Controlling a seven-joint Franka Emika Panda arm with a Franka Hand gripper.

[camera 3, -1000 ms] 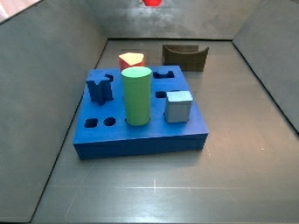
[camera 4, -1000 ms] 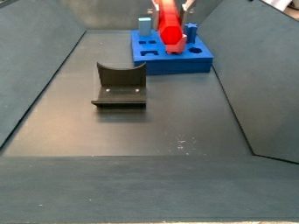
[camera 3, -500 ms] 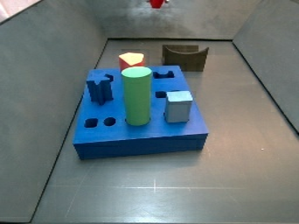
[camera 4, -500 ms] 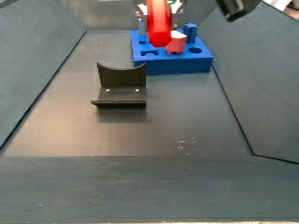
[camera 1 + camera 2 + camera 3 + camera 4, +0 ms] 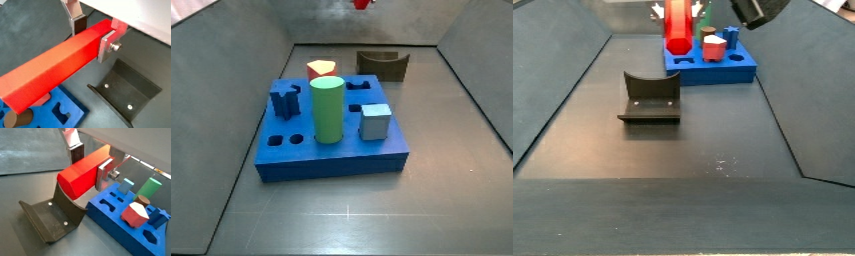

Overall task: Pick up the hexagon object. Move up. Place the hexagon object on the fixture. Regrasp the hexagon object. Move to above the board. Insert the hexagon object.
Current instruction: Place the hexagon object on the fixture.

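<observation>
**High above the floor: one red bar held in the gripper**

Between the gripper [image 5: 93,31] fingers sits the one long, slim, bright red hexagon object [image 5: 57,70], clamped near one end. Both flat silver finger plates with dark pads [image 5: 78,24] press against its opposite sides, so the jaws are closed on the bar. In a side view the hexagon object [image 5: 677,27] hangs upright near the top of the frame, clear of the floor, over the gap between fixture and board; in a side view only its red tip [image 5: 362,4] shows at the top edge.

One small, dark olive-brown fixture [image 5: 648,97] with a curved notch in its top stands on the dark floor, apart from the board; nothing rests on it.

One large, thick blue board [image 5: 329,135] with shaped holes lies on the floor. Pieces standing in it, counted: one green cylinder [image 5: 329,110], one small grey-blue cube [image 5: 374,122], one short yellow-topped red piece [image 5: 321,69], one dark blue notched block [image 5: 285,101], one short brown cylinder. Two small holes near the board's front corner stand open.
</observation>
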